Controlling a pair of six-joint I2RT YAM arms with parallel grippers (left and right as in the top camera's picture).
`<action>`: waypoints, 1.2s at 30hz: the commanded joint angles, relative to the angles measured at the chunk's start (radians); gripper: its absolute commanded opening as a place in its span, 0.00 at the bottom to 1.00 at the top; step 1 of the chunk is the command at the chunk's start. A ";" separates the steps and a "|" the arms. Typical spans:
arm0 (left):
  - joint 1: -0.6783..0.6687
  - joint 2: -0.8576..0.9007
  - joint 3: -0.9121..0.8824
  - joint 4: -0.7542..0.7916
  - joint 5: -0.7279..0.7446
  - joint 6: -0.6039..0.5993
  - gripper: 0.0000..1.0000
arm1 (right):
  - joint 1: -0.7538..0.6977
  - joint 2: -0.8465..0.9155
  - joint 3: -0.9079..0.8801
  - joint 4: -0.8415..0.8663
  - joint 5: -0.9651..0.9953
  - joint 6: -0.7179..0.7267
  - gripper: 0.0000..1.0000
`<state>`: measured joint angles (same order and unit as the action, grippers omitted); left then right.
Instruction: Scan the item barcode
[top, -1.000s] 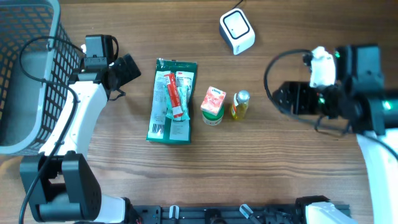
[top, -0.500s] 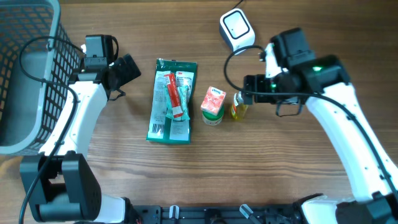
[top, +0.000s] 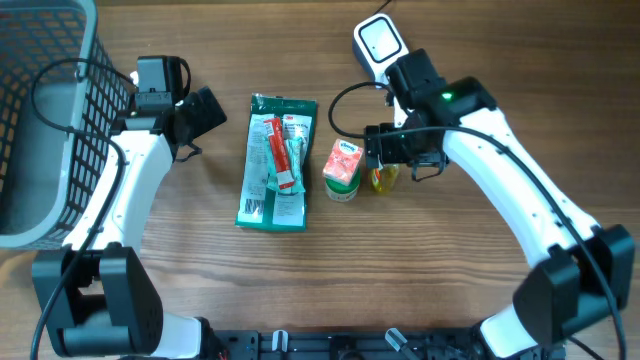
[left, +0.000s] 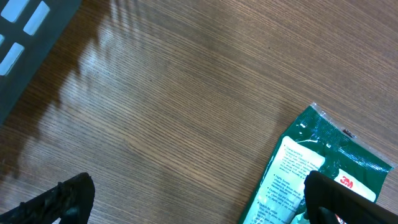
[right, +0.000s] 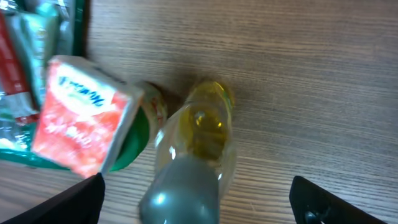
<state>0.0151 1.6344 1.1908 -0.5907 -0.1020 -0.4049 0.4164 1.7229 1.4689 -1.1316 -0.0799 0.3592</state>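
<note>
Now the right fingers (right: 74, 202) have swung in from the right edge — spread, holding nothing, they hang over the yellow bottle (right: 200, 137) at centre frame on the bench (top: 400, 285). Meanwhile the left fingers (left: 62, 199) stay released; grasping, then the scanner (top: 378, 40), likely follows.

yellow bottle (right: 208, 127), green packet (top: 262, 205), orange carton (top: 342, 163)

Take the carton (top: 342, 163) as your mark: packet (top: 277, 165) just left, bottle (top: 384, 180) just right, scanner (top: 378, 38) behind it, basket (top: 108, 90) well left.
</note>
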 joint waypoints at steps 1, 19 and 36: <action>0.003 -0.012 0.013 0.000 0.008 0.005 1.00 | 0.003 0.056 0.012 0.002 0.011 0.011 0.87; 0.003 -0.012 0.013 0.000 0.008 0.005 1.00 | 0.003 0.074 0.008 0.019 0.005 0.008 0.71; 0.003 -0.012 0.013 0.000 0.008 0.005 1.00 | 0.003 0.075 -0.031 0.057 0.006 0.008 0.52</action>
<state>0.0151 1.6341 1.1908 -0.5907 -0.1020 -0.4049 0.4164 1.7813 1.4555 -1.0901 -0.0811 0.3653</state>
